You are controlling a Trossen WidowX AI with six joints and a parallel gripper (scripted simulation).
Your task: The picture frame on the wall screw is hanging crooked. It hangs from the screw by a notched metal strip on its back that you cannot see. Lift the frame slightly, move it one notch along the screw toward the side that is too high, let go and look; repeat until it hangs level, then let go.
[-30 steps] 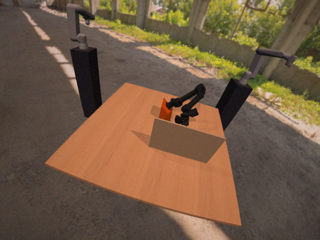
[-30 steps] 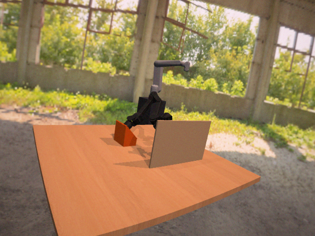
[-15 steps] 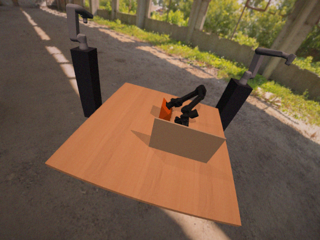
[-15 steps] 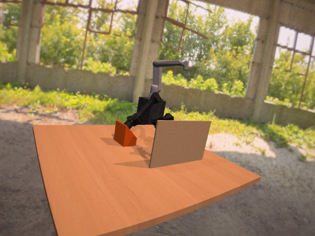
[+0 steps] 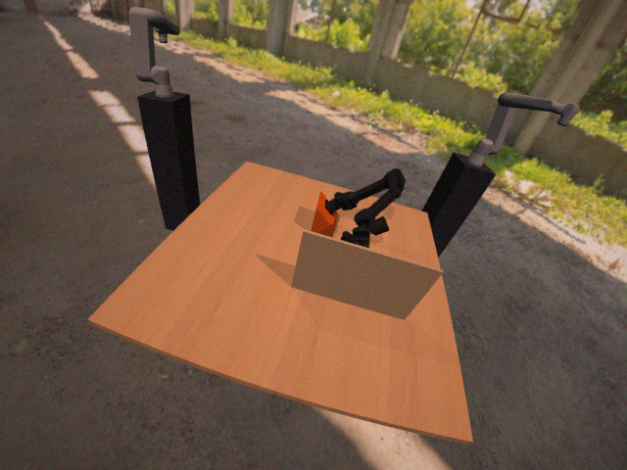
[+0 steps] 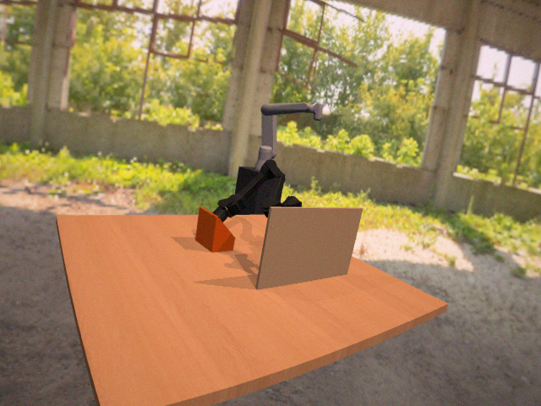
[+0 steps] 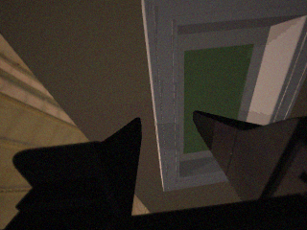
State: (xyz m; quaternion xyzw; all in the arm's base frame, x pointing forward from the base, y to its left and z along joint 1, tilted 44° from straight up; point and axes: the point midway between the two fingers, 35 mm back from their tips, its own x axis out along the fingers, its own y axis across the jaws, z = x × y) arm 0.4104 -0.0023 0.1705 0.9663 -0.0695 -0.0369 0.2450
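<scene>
The picture frame (image 7: pixel 164 72), blue-grey with a green centre, shows at the right of the wrist view against the brown wall panel (image 5: pixel 364 278) (image 6: pixel 310 246) (image 7: pixel 96 62). Its top is cut off by the view. The top and exterior views see only the panel's back, so the frame is hidden there. The screw and notched strip are not visible. My gripper (image 7: pixel 166 118) is open with nothing held. In the wrist view the frame's left edge runs between the two fingertips, and the right fingertip overlaps the green centre. Whether the fingers touch the frame, and how far it tilts, I cannot tell.
My arm (image 5: pixel 371 188) (image 6: pixel 251 192) rises from an orange wedge (image 5: pixel 322 224) (image 6: pixel 206 231) on the wooden table (image 5: pixel 213 298) (image 6: pixel 174 323) and reaches behind the panel. Two grey arms on dark pedestals (image 5: pixel 169 162) (image 5: pixel 456 192) stand beyond the table.
</scene>
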